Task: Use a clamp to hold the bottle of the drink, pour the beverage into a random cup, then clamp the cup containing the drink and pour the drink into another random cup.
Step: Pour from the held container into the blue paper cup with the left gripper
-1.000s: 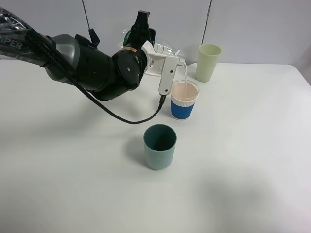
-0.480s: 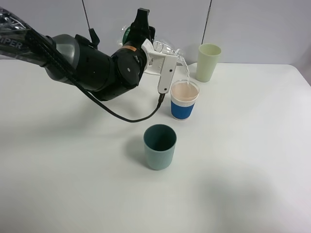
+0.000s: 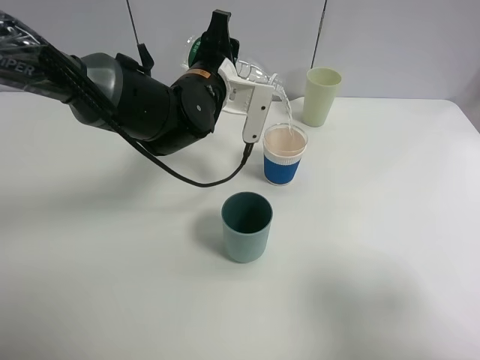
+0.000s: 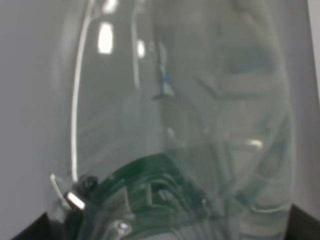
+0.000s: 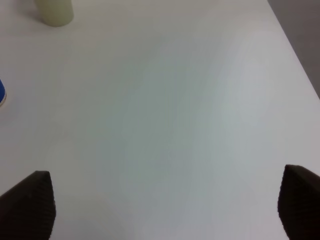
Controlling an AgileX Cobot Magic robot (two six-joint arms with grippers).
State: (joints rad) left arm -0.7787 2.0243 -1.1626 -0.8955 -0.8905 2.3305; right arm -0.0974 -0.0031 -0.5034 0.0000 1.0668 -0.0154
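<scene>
My left gripper point(image 3: 215, 49) is shut on a clear plastic bottle point(image 3: 256, 73) with a green label. It holds the bottle tilted, neck down, above a blue and white cup point(image 3: 285, 154). A thin stream point(image 3: 288, 113) falls into that cup, which is pale pinkish inside. The bottle point(image 4: 175, 125) fills the left wrist view. A teal cup point(image 3: 247, 226) stands empty nearer the front. A pale green cup point(image 3: 322, 96) stands at the back right. My right gripper point(image 5: 162, 210) is open above bare table, with only its dark fingertips point(image 5: 25, 202) showing.
The white table point(image 3: 375, 247) ends at a grey back wall. In the right wrist view the pale green cup point(image 5: 54, 11) and a sliver of the blue cup point(image 5: 1, 93) lie at the frame's edge. The table's right edge point(image 5: 295, 55) shows there.
The left wrist has rolled slightly, raising the bottle's base a little. The stream keeps falling into the blue and white cup. The cups have not moved.
</scene>
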